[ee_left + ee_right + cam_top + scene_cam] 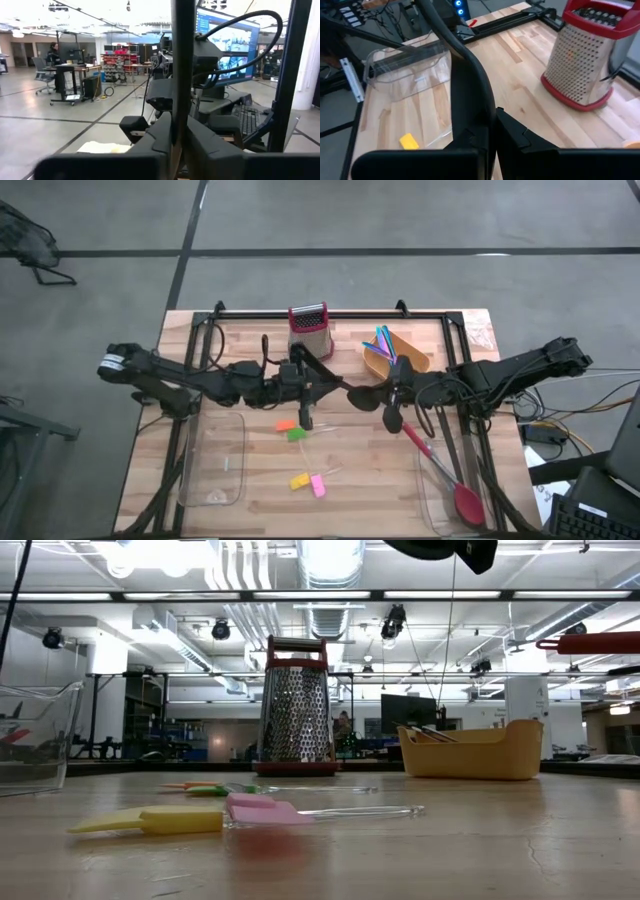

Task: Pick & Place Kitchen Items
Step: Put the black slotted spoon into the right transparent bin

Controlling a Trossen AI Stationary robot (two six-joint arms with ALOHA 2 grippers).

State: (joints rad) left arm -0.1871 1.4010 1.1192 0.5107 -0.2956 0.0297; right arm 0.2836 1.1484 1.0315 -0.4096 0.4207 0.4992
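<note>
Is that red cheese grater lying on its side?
No, the red grater stands upright on the table in the low view, its handle on top.

We see even, bright overhead light on the table, with only soft shadows. In the low view, ceiling strip lights glare white, and the near yellow piece and pink piece are blurred. Beyond the left gripper, windows wash out; its fingers are out of focus.

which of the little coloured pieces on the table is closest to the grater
The orange piece. It lies nearest the red grater, with the green piece just beyond it; the yellow piece and pink piece lie farther off.
</note>
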